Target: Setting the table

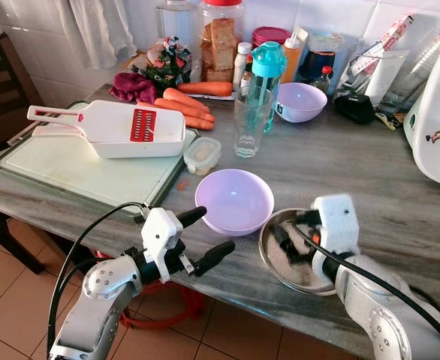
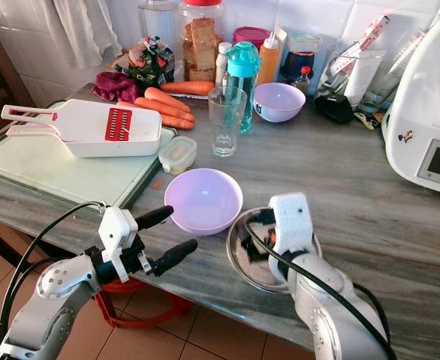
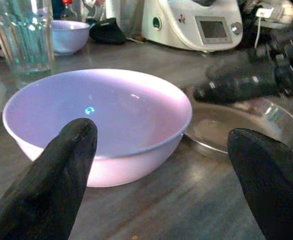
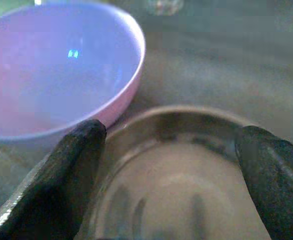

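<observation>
White cutting board (image 1: 62, 169) is the landmark: red-and-white slicer (image 1: 122, 129) lies on it, small lidded tub (image 1: 202, 154) just off its right edge, carrots (image 1: 186, 107) beyond its far corner, white kitchen machine (image 1: 436, 120) well apart at right.

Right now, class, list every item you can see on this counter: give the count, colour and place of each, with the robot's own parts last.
Bowl: 2, lilac; one near front edge, one at back.
Metal plate: 1, silver, right of near bowl.
Glass: 1, clear, centre.
Bottle: 1, teal, behind glass.
Slicer: 1, white and red, on cutting board.
Carrots: several, orange, behind slicer.
Left gripper: open, left of near bowl.
Right gripper: open, over plate.
</observation>
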Motion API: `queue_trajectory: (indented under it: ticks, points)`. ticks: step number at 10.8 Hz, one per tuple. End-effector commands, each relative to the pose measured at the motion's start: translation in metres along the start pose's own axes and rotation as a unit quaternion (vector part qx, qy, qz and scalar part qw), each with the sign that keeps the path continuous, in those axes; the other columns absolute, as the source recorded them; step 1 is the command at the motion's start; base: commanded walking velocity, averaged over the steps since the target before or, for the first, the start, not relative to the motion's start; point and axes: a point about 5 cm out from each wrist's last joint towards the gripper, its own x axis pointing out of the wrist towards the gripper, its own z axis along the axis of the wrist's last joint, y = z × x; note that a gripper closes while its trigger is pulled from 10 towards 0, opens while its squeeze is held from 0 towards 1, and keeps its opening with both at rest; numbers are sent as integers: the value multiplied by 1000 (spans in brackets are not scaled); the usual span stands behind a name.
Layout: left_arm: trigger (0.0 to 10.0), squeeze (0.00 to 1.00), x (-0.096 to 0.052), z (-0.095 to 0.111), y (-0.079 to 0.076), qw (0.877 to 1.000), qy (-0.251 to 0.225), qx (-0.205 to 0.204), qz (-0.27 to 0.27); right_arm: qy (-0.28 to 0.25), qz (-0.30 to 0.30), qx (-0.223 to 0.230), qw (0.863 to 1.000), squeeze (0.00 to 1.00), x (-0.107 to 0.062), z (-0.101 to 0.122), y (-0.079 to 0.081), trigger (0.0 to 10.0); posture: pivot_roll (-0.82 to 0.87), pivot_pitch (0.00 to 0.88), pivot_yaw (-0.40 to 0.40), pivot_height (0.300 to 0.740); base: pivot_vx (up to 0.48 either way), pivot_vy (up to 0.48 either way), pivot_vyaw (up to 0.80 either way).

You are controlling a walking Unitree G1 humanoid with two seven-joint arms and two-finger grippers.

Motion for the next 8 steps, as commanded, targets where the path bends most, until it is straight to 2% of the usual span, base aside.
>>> queue_trajectory:
  ticks: [1, 2, 3, 6, 8]
  points:
    - [10000, 0, -3, -3, 1, 1000, 4, -5, -2, -38, -1, -16, 999, 0, -3, 12, 2, 10000, 24, 70, -24, 740, 0, 0, 0]
    - [10000, 0, -4, 4, 7, 1000, -12, -11, 13, -107, -2, -39, 993, 0, -3, 28, 6, 10000, 31, 65, -29, 740, 0, 0, 0]
    - [10000, 0, -5, 7, 13, 999, -22, -8, 40, -141, -9, -56, 988, 0, -2, 35, 6, 10000, 40, 57, -31, 740, 0, 0, 0]
    - [10000, 0, -17, 18, 33, 991, -58, -26, 118, -195, -42, -66, 978, 0, 8, 46, 6, 10000, 66, 46, -42, 740, 0, 0, 0]
    - [10000, 0, -21, 31, 52, 973, -93, -17, 209, -240, -71, -79, 965, 0, 13, 56, 4, 10000, 73, 46, -44, 740, 0, 0, 0]
